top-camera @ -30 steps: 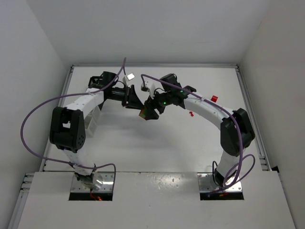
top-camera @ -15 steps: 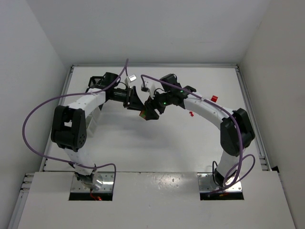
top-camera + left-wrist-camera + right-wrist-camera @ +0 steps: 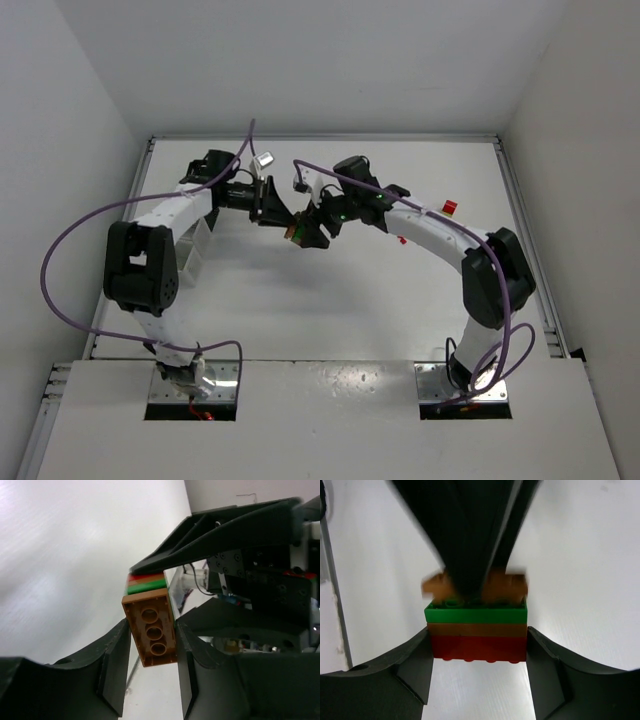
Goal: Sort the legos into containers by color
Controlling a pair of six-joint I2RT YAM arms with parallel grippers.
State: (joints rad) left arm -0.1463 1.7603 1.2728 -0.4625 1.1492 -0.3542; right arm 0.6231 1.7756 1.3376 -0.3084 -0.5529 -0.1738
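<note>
A stack of legos (image 3: 296,232) hangs in mid-air over the table's middle, between both arms. In the right wrist view it reads red, brown, green (image 3: 475,615), then a blurred orange brick on top. My right gripper (image 3: 477,652) is shut on the red and brown layers, a finger on each side. My left gripper (image 3: 151,647) is shut on the orange brick (image 3: 150,630), whose hollow underside faces its camera. A larger red block (image 3: 449,207) and a tiny red brick (image 3: 401,239) lie on the table at the right. The containers (image 3: 200,243) are mostly hidden under the left arm.
White walls close the table in on three sides, with metal rails (image 3: 520,230) along its edges. Purple cables (image 3: 70,260) loop out from both arms. The two grippers meet tip to tip, fingers interleaved round the stack.
Both grippers and the stack have drifted slightly left and back. The left wrist has turned a little, and its jaws have narrowed onto the orange brick.
</note>
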